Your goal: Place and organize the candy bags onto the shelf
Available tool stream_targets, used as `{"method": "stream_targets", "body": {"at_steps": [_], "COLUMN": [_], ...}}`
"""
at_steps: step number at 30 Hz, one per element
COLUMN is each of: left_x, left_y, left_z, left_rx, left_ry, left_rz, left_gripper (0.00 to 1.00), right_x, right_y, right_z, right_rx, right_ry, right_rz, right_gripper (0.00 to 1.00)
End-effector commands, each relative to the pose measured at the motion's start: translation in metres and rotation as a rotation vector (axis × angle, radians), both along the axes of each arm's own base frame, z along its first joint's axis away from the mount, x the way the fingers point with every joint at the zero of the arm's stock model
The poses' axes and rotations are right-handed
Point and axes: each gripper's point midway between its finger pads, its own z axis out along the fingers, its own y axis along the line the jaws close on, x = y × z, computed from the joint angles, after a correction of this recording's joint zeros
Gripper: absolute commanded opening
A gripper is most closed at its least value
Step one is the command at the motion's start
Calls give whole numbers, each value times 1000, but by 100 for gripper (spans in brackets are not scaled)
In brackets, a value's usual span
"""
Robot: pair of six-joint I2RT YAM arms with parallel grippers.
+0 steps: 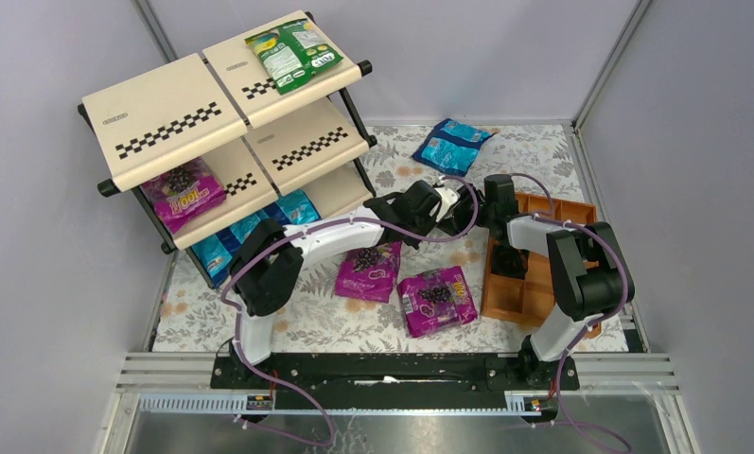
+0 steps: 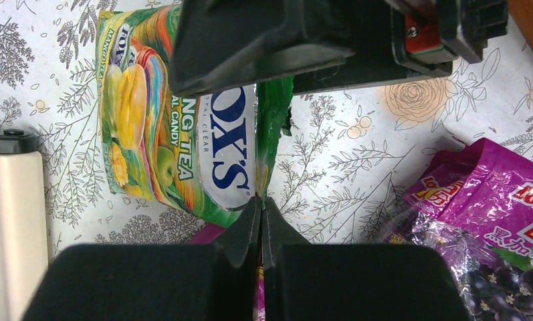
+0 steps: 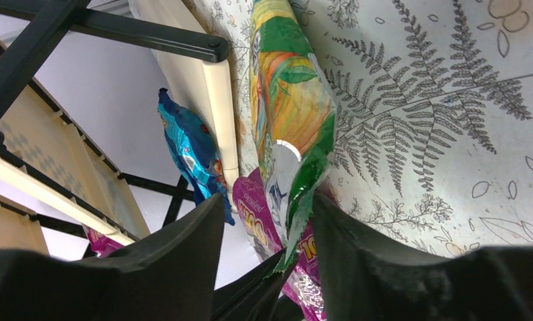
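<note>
My left gripper [image 2: 261, 200] is shut on the green side seam of a green-yellow FOX'S candy bag [image 2: 183, 127] and holds it over the floral table. My right gripper [image 3: 267, 214] is open, its fingers either side of that bag's [image 3: 287, 100] serrated edge. In the top view the two grippers, left [image 1: 444, 208] and right [image 1: 475, 202], meet at mid-table, and the held bag is hidden there. The shelf [image 1: 165, 109] stands at the back left. It carries another FOX'S bag [image 1: 292, 52] on top, a magenta bag [image 1: 184, 194] on the middle tier and blue bags [image 1: 250, 227] at the bottom.
Two magenta bags [image 1: 368, 270] [image 1: 436, 300] lie on the table near the front centre. A blue bag [image 1: 453, 142] lies at the back. An orange-brown compartment tray [image 1: 519, 293] sits under the right arm. Grey walls enclose the table.
</note>
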Motion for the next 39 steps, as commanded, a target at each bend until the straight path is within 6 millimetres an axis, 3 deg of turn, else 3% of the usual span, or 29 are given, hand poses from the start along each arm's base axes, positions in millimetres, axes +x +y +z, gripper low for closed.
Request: {"method": "stream_targets", "body": {"at_steps": [1,6,12,15,22,26,31,34,37,39], "left_x": [9,1,-2,-2,-4,-6,-10,-20,-40,-56], "left_y": [-17,-25,-27,-27,-28,-22,-1,19,51,72], "left_z": [37,44,43,46,53,71,119,169,225,249], "left_rx": [-111,-168,-181,-186,-206,-221,-274,-341,-450,-516], "left_ry": [-58,-21,-5,-5,-5,-30,-132,-214,-316,-347], "left_rz": [-17,-32,-37,-35,-31,-29,-10,-2,13,25], "left_gripper": [0,0,0,1,11,23,31,35,45,52], "right_x": [5,4,15,15,14,14,13,10,6,4], "right_y": [6,16,20,20,20,17,11,7,1,-4], "right_z": [3,-13,-16,-19,-21,-6,23,49,89,124], "right_rx": [-4,-26,-24,-31,-32,-25,-40,-45,-66,-88], "right_ry": [-37,-13,-23,-25,-55,-113,-193,-252,-336,-413], "right_rz": [-10,-13,-58,-90,-141,-160,-169,-174,-173,-175], "right_gripper": [62,69,64,52,33,21,12,12,12,11]}}
